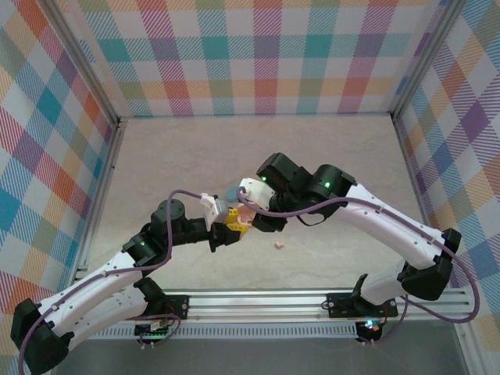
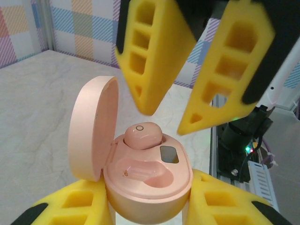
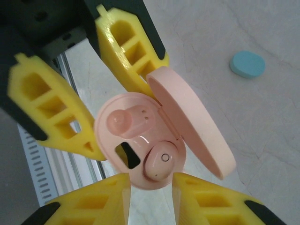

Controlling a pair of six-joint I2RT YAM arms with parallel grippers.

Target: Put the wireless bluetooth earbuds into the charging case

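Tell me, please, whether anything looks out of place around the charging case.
A loose pink earbud lies on the table, apart from the open pink charging case that the left gripper holds. The case's second socket is empty. The other pink earbud sits in its socket.

Count on inspection.

Charging cases: two. One is the pink case (image 2: 154, 194), lid open, and one is the blue oval case (image 3: 247, 64).

Pink earbuds: two. One seated earbud (image 2: 143, 136) sits in the pink case, and one loose earbud (image 1: 279, 245) lies on the table (image 1: 336, 172).

Earbud wells in the pink case: two, one filled.

My pincers: two, the left gripper (image 2: 149, 208) and the right gripper (image 3: 151, 180), each with two yellow fingers.
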